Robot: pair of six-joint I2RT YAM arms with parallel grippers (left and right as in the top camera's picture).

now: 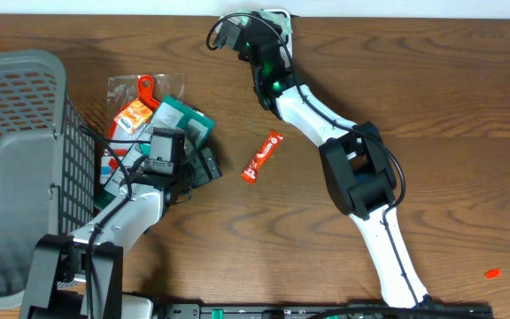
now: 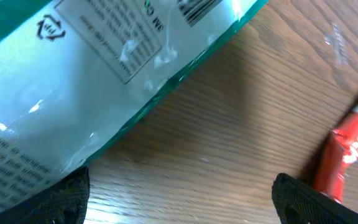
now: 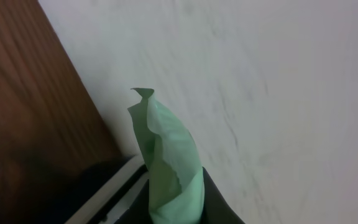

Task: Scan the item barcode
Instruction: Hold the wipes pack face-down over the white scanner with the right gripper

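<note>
The left gripper (image 2: 182,204) hung with jaws wide apart over the table (image 2: 241,124), the teal packet (image 2: 73,93) lying flat just beside one finger and a red snack bar (image 2: 347,149) near the other. Closing there would probably have caught only slippery film edge, or nothing (the barcode (image 2: 197,7) sat at the packet's far end). The right gripper (image 3: 169,202), clamped on a pale green strip (image 3: 166,155), was well apart, so a creased or tilted lift could have left the code unreadable.

Left arm (image 1: 122,217) bends low, left gripper (image 1: 204,165) spread wide. Right arm (image 1: 312,115) stretches far forward, right gripper (image 1: 253,31) pinched closed.
</note>
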